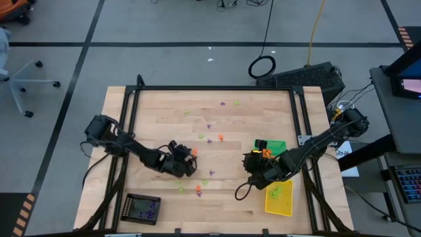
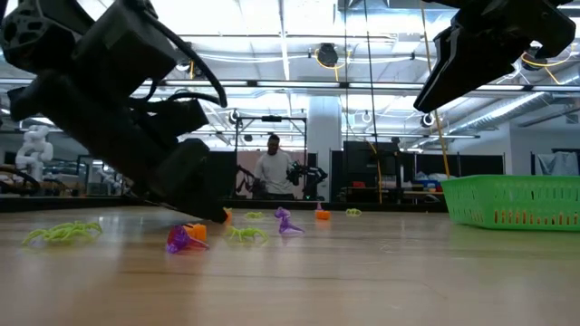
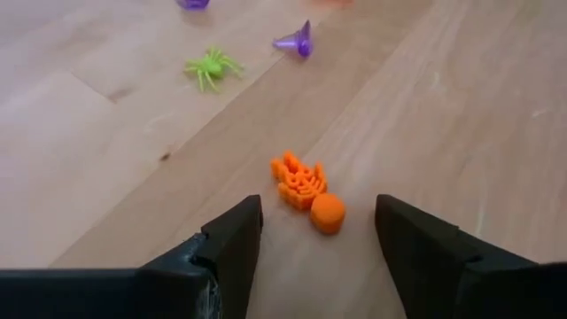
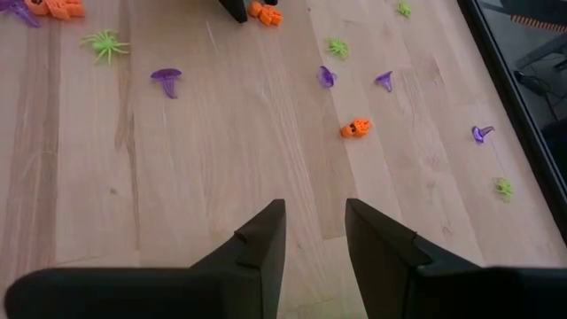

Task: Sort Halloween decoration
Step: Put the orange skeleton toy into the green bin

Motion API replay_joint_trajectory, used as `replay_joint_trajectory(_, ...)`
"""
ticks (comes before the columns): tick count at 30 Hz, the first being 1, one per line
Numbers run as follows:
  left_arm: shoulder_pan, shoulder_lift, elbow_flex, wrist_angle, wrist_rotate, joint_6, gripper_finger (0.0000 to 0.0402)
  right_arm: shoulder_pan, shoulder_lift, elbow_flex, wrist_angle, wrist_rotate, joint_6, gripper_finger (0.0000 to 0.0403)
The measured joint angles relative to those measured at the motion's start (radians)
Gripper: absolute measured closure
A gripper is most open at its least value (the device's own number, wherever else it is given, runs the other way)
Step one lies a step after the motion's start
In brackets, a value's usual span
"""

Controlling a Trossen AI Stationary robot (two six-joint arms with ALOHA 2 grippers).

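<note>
High view: I've got the left gripper low over the wood surface, left of centre, with an orange trinket at its tip. Right gripper sits right of centre, just beside the green tray. The yellow tray is nearer, at the right edge, with lime pieces inside; the black tray is near left. The rest of the Halloween decoration is scattered loose across the middle and far part of the surface: purple, lime and orange bits.

Low view: the left gripper is down at the surface, the orange piece right at its tip. A purple and orange cluster lies in front, a lime spider at left, and more trinkets sit further back. The green tray is at right, the right arm raised above it. A person stands in the room behind.

Left wrist view: jaws part open, holding nothing. An orange skeleton lies flat on the surface between the fingers, apart from both. A lime spider and a purple hat lie further out.

Right wrist view: right jaws part open with a narrow gap, nothing in them. The fingers hang above bare wood; an orange pumpkin piece and purple and lime trinkets lie scattered beyond.
</note>
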Motion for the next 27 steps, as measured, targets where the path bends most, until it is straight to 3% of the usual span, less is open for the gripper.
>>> replay_joint_trajectory(6,-0.017,0.013,0.001,0.002,-0.052,0.040,0.0204,0.000,0.000,0.000,0.000,0.000,0.000,0.0298)
replay_joint_trajectory(17,-0.017,0.014,0.000,0.007,-0.052,0.138,0.0385,0.000,0.000,0.000,0.000,0.000,0.000,0.0298)
replay_joint_trajectory(27,-0.017,0.010,0.000,-0.002,-0.053,0.192,0.0385,0.000,0.000,0.000,0.000,-0.003,0.000,0.0298)
